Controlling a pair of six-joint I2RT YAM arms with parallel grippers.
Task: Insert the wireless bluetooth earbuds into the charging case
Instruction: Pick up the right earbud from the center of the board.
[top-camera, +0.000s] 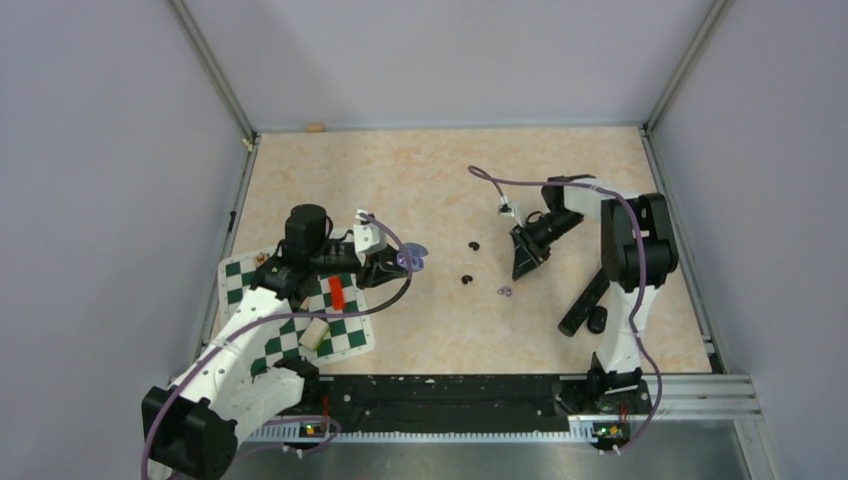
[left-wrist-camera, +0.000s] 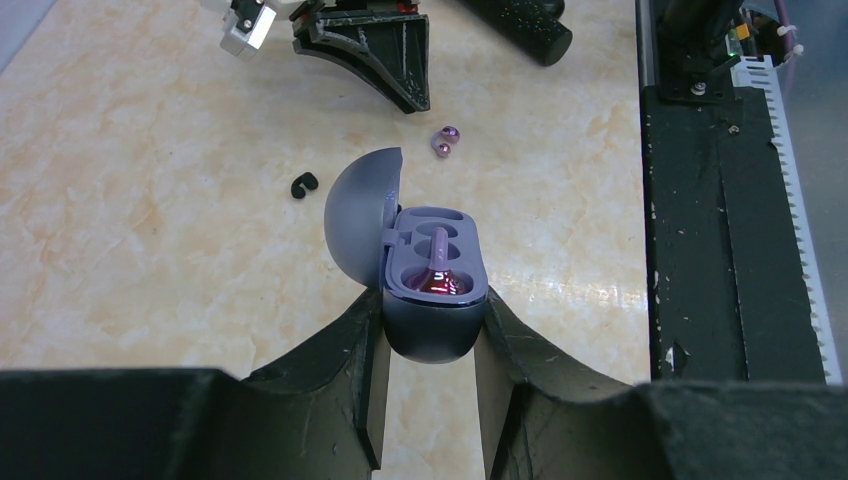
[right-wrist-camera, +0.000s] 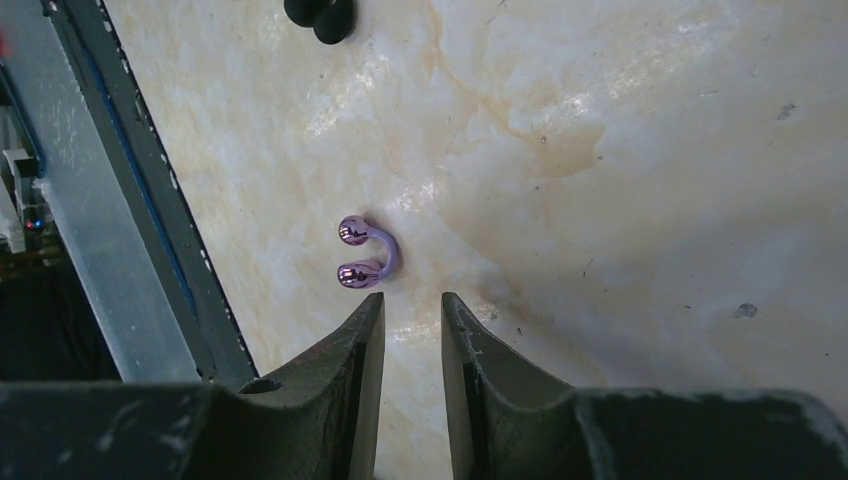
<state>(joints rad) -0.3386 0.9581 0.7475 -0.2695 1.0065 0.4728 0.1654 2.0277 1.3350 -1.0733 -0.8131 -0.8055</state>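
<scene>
1. Notes black rail (top-camera: 450, 400) along the near table edge, 6 o'clock in the top view, both arm bases on it.
2. Finds checkered mat (top-camera: 262, 345) at 8 o'clock, bearing a red piece (top-camera: 337, 292) and a pale block (top-camera: 315, 333).
3. Finds long black cylinder (top-camera: 583, 305) at 4 o'clock, lying beside the right arm.
4. Locates loose earbud (right-wrist-camera: 365, 255) on the bare table (top-camera: 420, 180), at 5 o'clock of table centre: a lilac C-clip with two glossy purple beads.
5. Finds right gripper (right-wrist-camera: 410, 300) just beside it, fingers (right-wrist-camera: 350, 360) standing close together with a narrow gap, nothing between. Places the earbud at 7 o'clock of the tips, just outside the gap.
6. Finds left gripper (left-wrist-camera: 430, 305) at 9 o'clock of centre, clamped on the lower body of the charging case (left-wrist-camera: 432, 340).
7. Records lid (left-wrist-camera: 358, 215) standing open toward 9 o'clock in the left wrist view, tray upward. Sees a lilac stem with a glossy pink end in the tray, apparently a seated earbud (left-wrist-camera: 440, 270).
8. Notes small black hook (top-camera: 466, 279) and second hook (top-camera: 473, 245) between case and right gripper.
9. Notes tan chip (top-camera: 316, 127) at the far edge, 11 o'clock.
</scene>
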